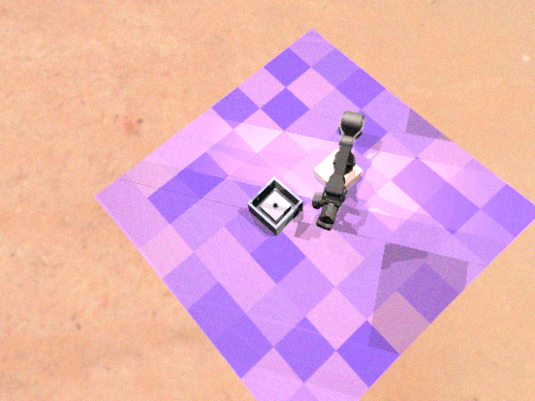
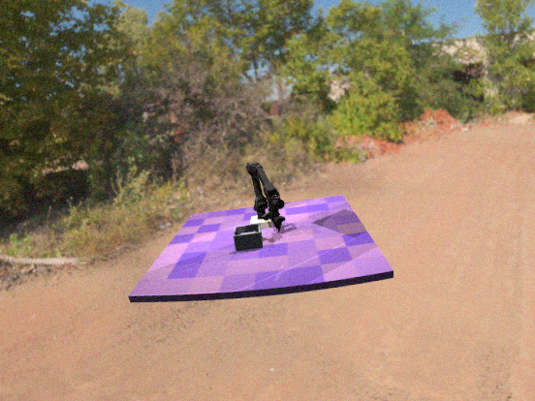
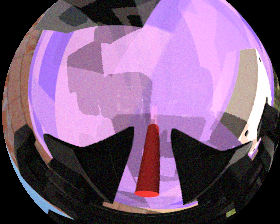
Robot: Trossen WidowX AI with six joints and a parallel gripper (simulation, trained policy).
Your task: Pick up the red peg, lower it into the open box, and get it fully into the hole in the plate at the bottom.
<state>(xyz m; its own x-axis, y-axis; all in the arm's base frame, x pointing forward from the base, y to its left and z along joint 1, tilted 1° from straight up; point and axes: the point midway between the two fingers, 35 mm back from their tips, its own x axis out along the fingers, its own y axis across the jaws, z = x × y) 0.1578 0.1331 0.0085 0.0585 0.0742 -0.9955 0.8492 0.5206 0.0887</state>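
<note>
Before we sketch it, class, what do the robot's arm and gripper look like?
The arm is dark, nearly black, with slim links and chunky rounded joints. The gripper has two black fingers, broad at the base and tapering to points.
</note>
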